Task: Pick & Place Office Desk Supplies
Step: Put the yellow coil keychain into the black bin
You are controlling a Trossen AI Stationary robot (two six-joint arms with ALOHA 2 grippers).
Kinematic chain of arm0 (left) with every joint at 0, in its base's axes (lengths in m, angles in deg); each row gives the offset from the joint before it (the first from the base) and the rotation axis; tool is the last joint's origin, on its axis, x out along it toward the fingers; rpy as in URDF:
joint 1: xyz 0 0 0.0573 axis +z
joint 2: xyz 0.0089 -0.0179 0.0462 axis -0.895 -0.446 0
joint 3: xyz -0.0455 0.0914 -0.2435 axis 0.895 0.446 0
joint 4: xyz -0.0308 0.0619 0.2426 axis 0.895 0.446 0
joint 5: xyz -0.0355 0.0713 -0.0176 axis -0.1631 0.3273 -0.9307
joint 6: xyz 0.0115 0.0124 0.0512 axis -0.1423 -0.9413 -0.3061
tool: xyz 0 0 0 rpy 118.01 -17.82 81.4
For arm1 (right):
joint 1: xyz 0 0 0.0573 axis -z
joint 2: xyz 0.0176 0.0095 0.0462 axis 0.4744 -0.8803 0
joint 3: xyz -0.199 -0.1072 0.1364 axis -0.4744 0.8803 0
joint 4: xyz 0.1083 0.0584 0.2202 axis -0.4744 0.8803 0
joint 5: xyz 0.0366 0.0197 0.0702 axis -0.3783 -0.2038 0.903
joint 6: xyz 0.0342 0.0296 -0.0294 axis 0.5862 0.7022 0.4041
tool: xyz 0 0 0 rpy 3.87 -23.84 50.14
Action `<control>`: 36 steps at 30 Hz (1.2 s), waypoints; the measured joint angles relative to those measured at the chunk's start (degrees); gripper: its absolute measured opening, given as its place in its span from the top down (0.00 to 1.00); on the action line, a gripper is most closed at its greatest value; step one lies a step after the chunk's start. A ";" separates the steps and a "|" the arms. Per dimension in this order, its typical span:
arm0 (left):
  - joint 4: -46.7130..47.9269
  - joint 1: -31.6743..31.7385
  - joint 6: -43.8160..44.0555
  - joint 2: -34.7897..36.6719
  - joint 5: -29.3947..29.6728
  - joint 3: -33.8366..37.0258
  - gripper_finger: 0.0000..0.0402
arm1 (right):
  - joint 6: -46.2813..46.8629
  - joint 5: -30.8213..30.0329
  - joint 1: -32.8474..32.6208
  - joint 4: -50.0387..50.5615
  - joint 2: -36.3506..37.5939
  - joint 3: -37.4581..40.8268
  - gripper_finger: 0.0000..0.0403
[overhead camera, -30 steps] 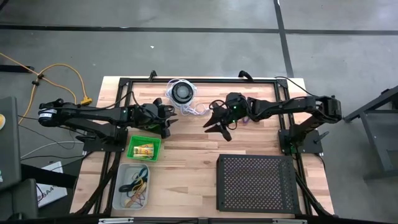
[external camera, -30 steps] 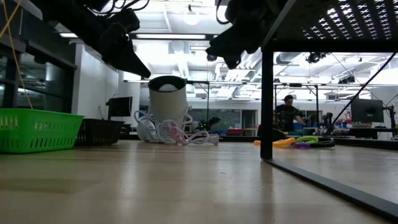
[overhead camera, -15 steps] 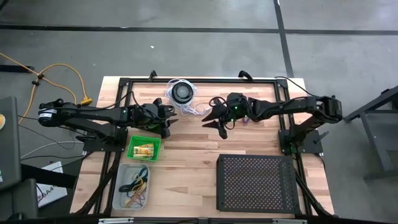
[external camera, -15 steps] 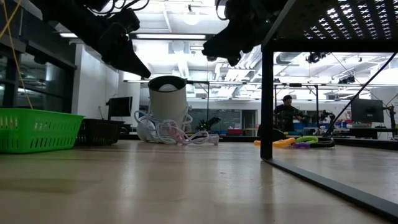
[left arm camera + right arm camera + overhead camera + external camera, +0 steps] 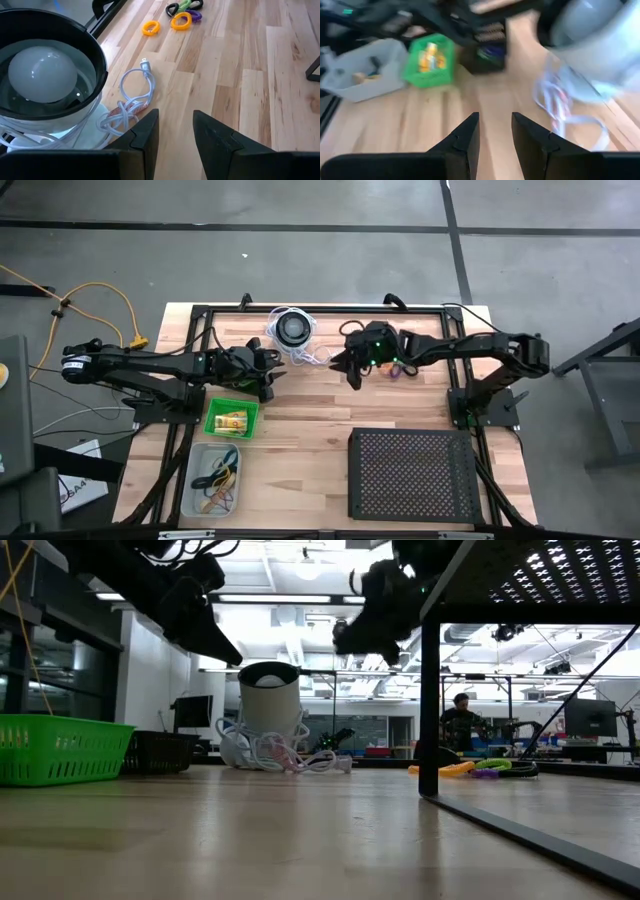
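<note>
Pale wooden counter [image 5: 300, 430] carries everything here. Over the last second the right claw [image 5: 352, 370] has swung back toward the far side, near the round lamp with its white cord [image 5: 293, 329] and the loose coloured rings [image 5: 181, 14] lying beyond it; its fingers stand apart and empty, so I judge another pick is beginning. Waiting beside the lamp, the left claw [image 5: 268, 380] is likewise apart, holding nothing. A green basket [image 5: 231, 420] holds yellow packets, and the grey bin [image 5: 215, 478] holds what look like rubber bands (too small to be sure). Nothing lies on the black perforated tray [image 5: 410, 475].
</note>
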 joint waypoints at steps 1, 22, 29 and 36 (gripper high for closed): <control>0.00 0.00 0.16 0.00 0.00 0.00 0.72 | 0.52 -0.63 0.72 1.02 0.00 0.00 0.75; 0.00 0.00 -0.25 0.00 0.02 0.02 0.72 | -4.16 -16.45 5.64 22.75 0.00 0.00 0.75; 0.00 0.00 -0.25 0.00 0.02 0.02 0.72 | -0.71 -27.87 5.82 33.31 0.00 0.00 0.75; 0.00 0.00 -0.15 0.02 0.02 0.02 0.72 | 7.79 -32.17 5.84 41.83 0.00 0.00 0.75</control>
